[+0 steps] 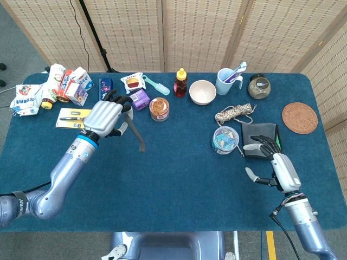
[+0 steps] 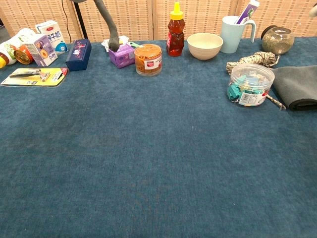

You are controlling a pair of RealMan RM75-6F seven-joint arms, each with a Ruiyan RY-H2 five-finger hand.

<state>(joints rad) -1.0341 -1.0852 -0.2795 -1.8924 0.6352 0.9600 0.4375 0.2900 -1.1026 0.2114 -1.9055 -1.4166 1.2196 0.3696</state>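
One bench (image 1: 173, 179) carries everything. Two robot hands show. The left robot hand (image 1: 106, 117) hangs over the far-left part of the bench with fingers spread, gripping a long, thin grey object, nearest the one purple box (image 1: 140, 98) and the one dark blue box (image 1: 105, 91). The right robot hand (image 1: 276, 165) hovers near the right edge, fingers apart and empty, just beside one folded grey cloth (image 1: 259, 137). One mug (image 1: 225, 81) at the far edge holds a toothbrush. One bowl (image 1: 202, 92) stands beside it. One clear tub (image 1: 225, 140) holds teal clips; one jar (image 1: 159, 109) holds orange pieces.

left hand (image 2: 110, 25) mostly cut off by chest view's top edge, grey cloth (image 2: 299, 87) cropped at right
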